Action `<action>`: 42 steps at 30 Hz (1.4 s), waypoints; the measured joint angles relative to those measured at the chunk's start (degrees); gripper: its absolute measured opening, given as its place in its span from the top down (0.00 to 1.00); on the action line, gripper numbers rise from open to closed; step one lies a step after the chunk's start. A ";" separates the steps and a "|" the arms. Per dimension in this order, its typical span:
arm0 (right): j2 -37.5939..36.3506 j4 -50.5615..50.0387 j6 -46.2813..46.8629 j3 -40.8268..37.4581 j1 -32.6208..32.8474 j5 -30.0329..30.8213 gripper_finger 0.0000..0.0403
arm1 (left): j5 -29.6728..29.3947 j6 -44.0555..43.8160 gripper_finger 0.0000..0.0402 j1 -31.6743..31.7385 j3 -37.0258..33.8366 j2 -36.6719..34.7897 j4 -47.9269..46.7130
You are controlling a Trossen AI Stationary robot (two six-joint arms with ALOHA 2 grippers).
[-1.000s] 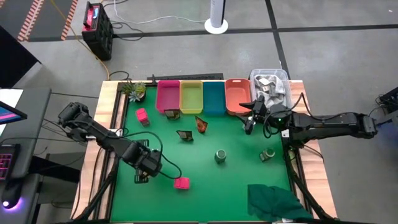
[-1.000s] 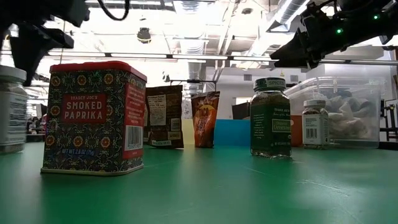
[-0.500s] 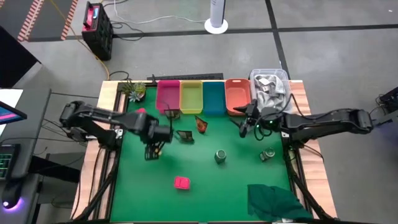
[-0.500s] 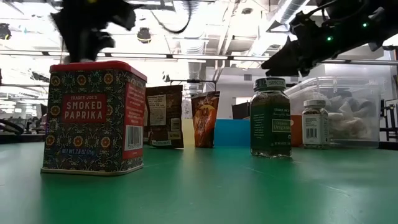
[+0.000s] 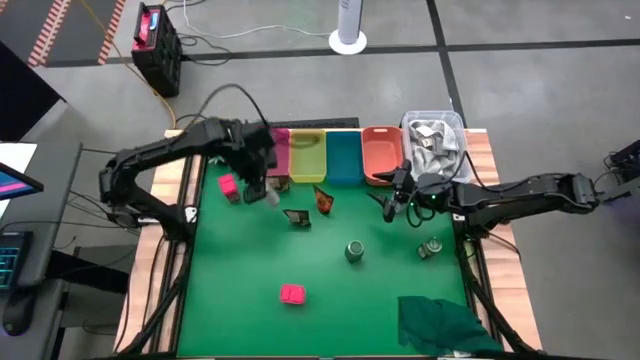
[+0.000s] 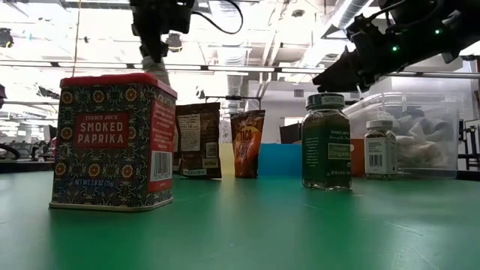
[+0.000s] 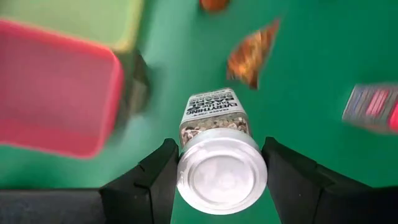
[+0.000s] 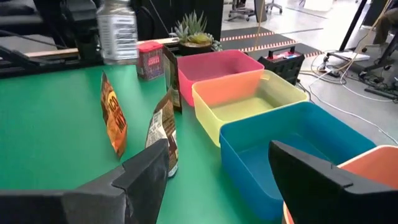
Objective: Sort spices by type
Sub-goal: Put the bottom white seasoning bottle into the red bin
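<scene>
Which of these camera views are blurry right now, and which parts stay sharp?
Left wrist view: the white-capped jar between the left gripper fingers is sharp, while the pink bin and packet behind are smeared. Low view: the paprika tin is crisp. Right wrist view: the bins look sharp; the lifted jar is slightly soft.

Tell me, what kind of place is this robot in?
Probably a robot lab or workshop. A green table stands on bare concrete with floor cables, long ceiling lights hang overhead, and coloured sorting bins wait beside the spices.
</scene>
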 joint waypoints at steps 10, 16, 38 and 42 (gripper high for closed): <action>-0.11 0.81 -0.67 0.00 0.00 0.00 0.25 | 3.52 2.89 0.51 12.12 3.77 1.00 9.08; -0.13 1.62 -1.07 0.00 0.00 0.00 0.25 | 0.78 5.61 0.51 17.14 8.74 9.23 8.71; -0.13 1.51 -0.79 0.00 0.48 -0.09 0.25 | -8.48 19.79 0.50 24.50 23.35 35.84 -3.29; -0.13 1.42 -1.42 0.00 0.48 -0.09 0.25 | -10.35 18.34 0.46 24.37 23.35 36.81 -3.66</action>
